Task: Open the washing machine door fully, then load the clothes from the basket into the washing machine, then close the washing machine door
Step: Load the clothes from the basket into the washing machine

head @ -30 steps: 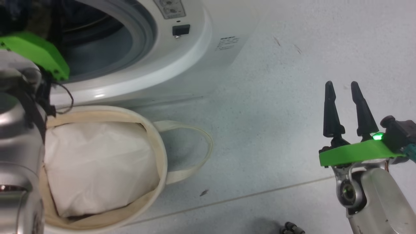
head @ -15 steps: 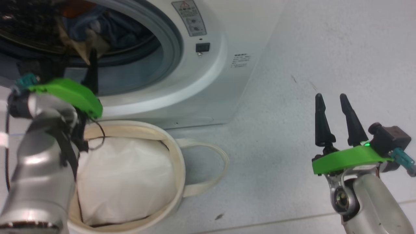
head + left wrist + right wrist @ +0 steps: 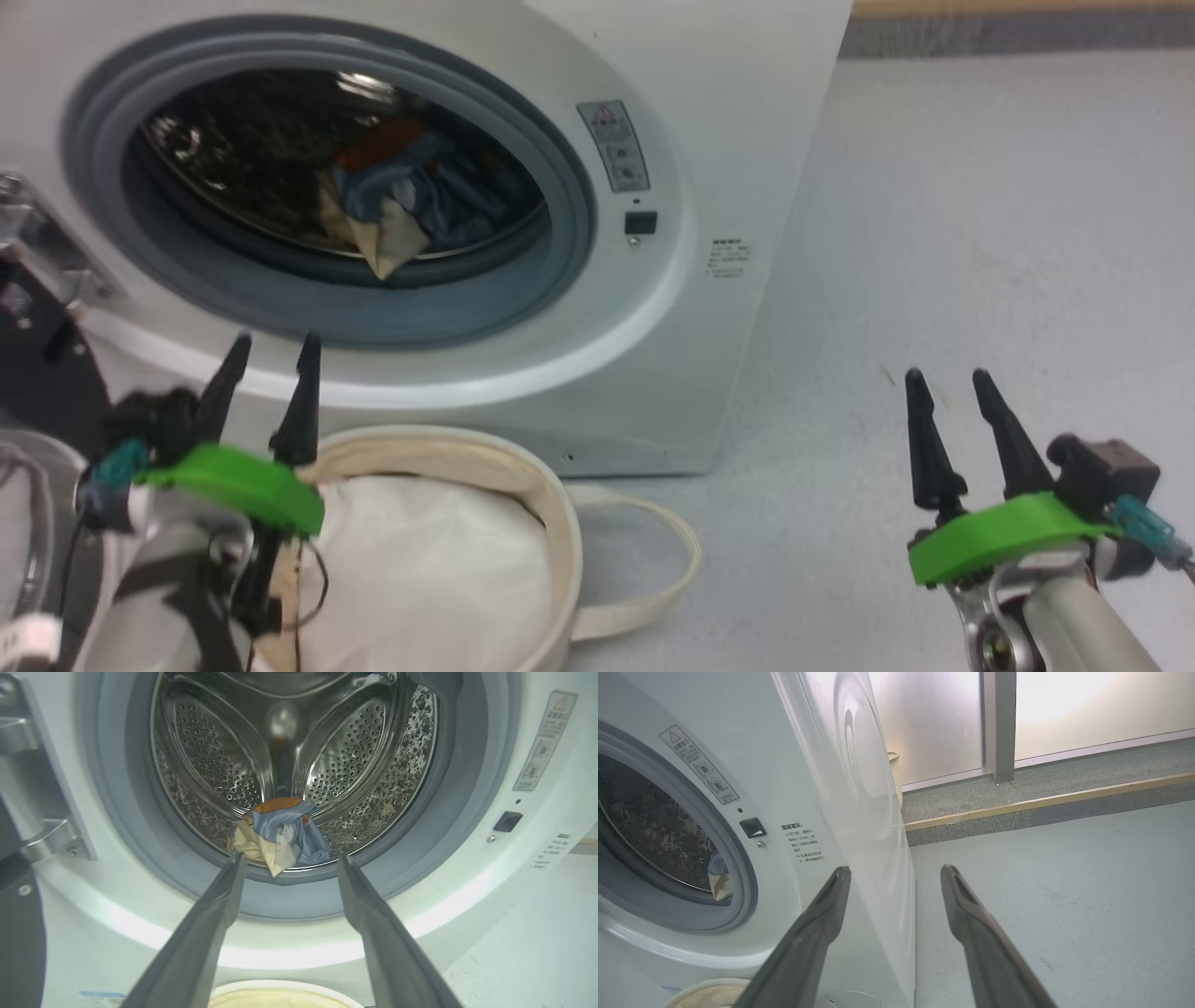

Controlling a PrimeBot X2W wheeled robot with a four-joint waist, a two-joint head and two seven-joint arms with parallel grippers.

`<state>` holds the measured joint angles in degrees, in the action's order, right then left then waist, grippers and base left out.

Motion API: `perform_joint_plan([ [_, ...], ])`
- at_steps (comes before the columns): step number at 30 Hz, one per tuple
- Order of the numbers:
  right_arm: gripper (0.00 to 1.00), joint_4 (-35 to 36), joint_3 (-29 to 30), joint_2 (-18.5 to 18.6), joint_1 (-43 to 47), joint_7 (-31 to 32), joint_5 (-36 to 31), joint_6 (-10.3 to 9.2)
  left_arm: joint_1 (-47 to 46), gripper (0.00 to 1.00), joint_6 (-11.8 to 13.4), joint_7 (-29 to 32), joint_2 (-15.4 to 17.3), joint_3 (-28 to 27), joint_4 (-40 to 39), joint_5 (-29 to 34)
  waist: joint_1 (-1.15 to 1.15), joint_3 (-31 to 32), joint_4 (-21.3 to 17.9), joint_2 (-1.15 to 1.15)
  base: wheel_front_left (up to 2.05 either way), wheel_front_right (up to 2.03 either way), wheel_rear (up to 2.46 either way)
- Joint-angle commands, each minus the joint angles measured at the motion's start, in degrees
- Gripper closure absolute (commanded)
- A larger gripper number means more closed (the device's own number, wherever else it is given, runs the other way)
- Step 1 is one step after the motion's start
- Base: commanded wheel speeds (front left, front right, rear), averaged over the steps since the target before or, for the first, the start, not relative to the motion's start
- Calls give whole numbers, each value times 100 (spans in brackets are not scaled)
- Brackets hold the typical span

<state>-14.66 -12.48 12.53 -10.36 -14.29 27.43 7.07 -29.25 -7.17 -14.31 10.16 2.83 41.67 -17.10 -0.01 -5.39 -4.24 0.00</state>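
Observation:
The white washing machine [image 3: 728, 121] stands with its round opening uncovered, and blue and cream clothes [image 3: 411, 201] lie at the front of the steel drum [image 3: 345, 751]. The washing machine door [image 3: 37, 392] is swung aside at the far left, with its dark frame and part of its glass bowl showing. In front of the machine sits the cream basket [image 3: 560, 523], holding plain white padding [image 3: 429, 569]. My left gripper [image 3: 277, 340] is open and empty just above the basket's far rim, and it points at the clothes [image 3: 280, 833]. My right gripper [image 3: 947, 375] hangs open and empty over the floor, right of the machine.
Grey floor [image 3: 980, 233] spreads to the right of the machine. Behind it a raised step with a wooden edge strip [image 3: 1045, 802] runs below frosted panels [image 3: 934, 718]. A woven bin [image 3: 896, 779] stands behind the machine's far corner.
The head camera has tilted up, bringing the whole drum opening into view. My left gripper has drawn back out of the opening to above the basket. The right gripper has risen a little and turned slightly.

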Motion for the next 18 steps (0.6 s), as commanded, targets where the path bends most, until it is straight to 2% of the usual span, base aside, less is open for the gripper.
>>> perform_joint_plan([
  [1,0,142,-124,107,0,-71,53,42,28,0,-30,-68,276,-208,-301,-78,1,293,156,0,0,0,0],
  [8,0,108,-94,187,207,-71,76,42,840,0,-31,-68,478,-456,-977,-273,1,550,299,0,0,0,0],
  [18,0,69,124,216,293,-71,42,42,1142,0,-31,-69,497,-612,-1182,-286,1,679,415,0,0,0,0],
])
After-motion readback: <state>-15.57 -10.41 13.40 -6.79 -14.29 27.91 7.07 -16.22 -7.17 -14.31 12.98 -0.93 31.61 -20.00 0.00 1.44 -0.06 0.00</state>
